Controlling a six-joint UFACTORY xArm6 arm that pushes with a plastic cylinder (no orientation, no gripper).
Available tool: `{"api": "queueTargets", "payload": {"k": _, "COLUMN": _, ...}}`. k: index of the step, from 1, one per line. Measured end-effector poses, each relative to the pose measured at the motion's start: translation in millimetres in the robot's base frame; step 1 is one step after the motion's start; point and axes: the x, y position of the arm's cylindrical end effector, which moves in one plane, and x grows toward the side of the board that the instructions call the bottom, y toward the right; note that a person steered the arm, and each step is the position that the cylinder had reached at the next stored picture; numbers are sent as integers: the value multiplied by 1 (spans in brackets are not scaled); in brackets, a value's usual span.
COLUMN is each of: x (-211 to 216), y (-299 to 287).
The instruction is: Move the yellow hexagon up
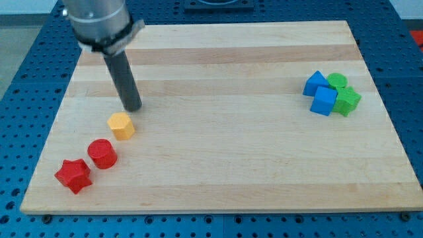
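Observation:
The yellow hexagon point(121, 125) lies on the wooden board point(218, 86) at the view's left. My tip point(133, 108) stands just above it and slightly to its right, a small gap apart; I cannot tell whether it touches. The dark rod rises from the tip toward the view's top left.
A red cylinder point(102, 153) and a red star point(73, 175) lie in a diagonal line below and left of the hexagon. At the view's right stands a tight cluster: a blue triangular block point(315, 83), a blue cube point(324, 100), a green cylinder point(338, 81) and a green star-like block point(347, 101).

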Motion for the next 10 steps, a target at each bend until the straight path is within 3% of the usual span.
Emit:
{"api": "queueTargets", "payload": {"k": 1, "x": 35, "y": 9}}
{"api": "queueTargets", "payload": {"k": 3, "x": 59, "y": 45}}
{"api": "queueTargets", "payload": {"k": 4, "x": 99, "y": 33}}
{"api": "queueTargets", "payload": {"k": 5, "x": 95, "y": -2}}
{"api": "queueTargets", "payload": {"k": 9, "x": -50, "y": -58}}
{"api": "queueTargets", "payload": {"k": 10, "x": -68, "y": -60}}
